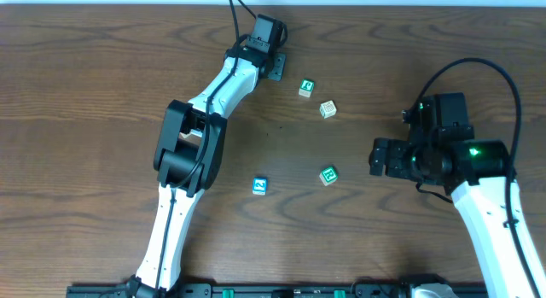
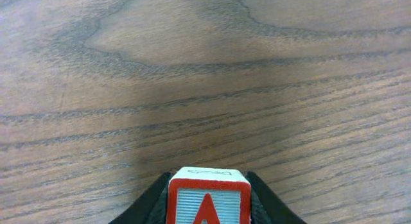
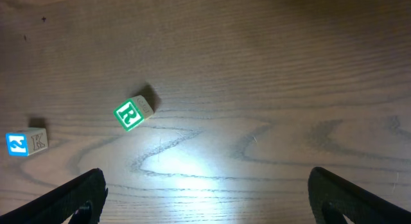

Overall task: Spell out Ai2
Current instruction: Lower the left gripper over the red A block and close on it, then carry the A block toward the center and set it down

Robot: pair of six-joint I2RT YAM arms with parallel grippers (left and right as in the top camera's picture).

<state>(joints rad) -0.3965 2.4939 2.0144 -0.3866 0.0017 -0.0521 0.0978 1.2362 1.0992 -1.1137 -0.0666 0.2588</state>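
My left gripper is at the far middle of the table and is shut on the red "A" cube, which sits between its black fingers just above the wood. The cube is hidden under the gripper in the overhead view. The blue "2" cube lies at the front centre and also shows at the left edge of the right wrist view. My right gripper is open and empty, right of the cubes. I see no red "I" cube in any view.
A green-lettered "R" cube lies between the "2" cube and my right gripper. Another green-lettered cube and a pale beige cube lie just right of my left gripper.
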